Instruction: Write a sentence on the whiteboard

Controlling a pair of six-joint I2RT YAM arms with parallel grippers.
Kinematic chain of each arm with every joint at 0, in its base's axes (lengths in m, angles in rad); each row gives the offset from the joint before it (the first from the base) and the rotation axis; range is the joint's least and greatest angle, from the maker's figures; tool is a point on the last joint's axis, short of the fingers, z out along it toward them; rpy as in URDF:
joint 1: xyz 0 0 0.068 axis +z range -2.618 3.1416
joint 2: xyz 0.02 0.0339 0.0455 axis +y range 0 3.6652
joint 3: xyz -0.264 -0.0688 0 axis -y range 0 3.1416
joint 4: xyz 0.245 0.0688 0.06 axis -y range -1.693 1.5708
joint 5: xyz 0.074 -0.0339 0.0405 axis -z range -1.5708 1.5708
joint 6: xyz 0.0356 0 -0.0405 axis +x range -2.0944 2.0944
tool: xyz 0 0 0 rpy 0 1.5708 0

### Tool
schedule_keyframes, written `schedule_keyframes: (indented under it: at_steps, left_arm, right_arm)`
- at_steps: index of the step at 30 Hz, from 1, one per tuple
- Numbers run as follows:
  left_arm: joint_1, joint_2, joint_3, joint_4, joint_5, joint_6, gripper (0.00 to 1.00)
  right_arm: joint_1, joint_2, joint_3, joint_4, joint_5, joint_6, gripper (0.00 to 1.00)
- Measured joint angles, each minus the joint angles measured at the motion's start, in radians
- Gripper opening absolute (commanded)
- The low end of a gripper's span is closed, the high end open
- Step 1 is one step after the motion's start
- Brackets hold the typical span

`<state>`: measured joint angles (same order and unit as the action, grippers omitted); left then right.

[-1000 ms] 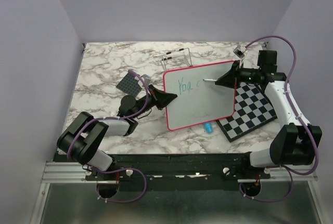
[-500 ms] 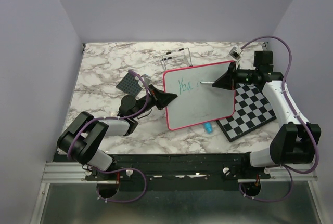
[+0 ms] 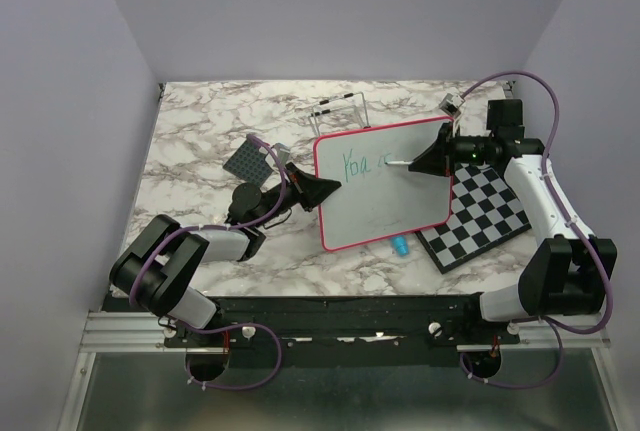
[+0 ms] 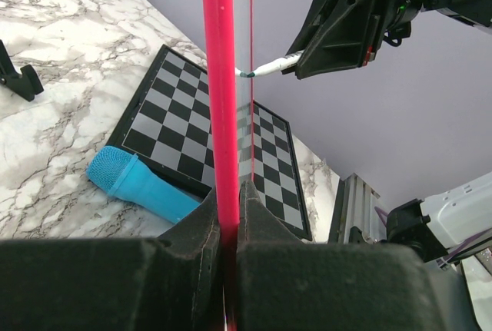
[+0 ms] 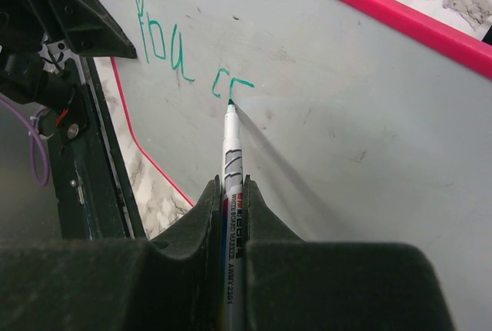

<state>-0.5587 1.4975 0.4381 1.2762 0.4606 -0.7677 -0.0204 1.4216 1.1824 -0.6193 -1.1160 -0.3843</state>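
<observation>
The whiteboard [image 3: 390, 201], white with a pink frame, stands tilted up at the table's middle. My left gripper [image 3: 322, 191] is shut on the board's left edge, and the pink frame [image 4: 219, 77] rises from between the jaws of that gripper [image 4: 229, 216]. My right gripper [image 3: 428, 158] is shut on a white marker [image 5: 232, 154] whose green tip touches the board. The sentence [image 5: 165, 47] reads "You" followed by two small curved strokes, in green; it sits in the board's upper left [image 3: 362, 163].
A black-and-white checkered board [image 3: 482, 213] lies flat right of the whiteboard, partly under it. A blue microphone lies at the board's lower edge. A grey studded plate [image 3: 248, 161] and a wire stand [image 3: 340, 109] sit behind.
My right gripper has shifted slightly left with the marker, and new green strokes have appeared after "You". The left gripper and the board have not moved.
</observation>
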Motion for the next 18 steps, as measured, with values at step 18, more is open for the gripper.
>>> schedule_keyframes:
  at_steps: [18]
  left_arm:
    - [0.000, 0.000, 0.000, -0.003, 0.000, 0.000, 0.00]
  right_arm:
    - [-0.014, -0.002, 0.000, -0.002, 0.007, 0.018, 0.01]
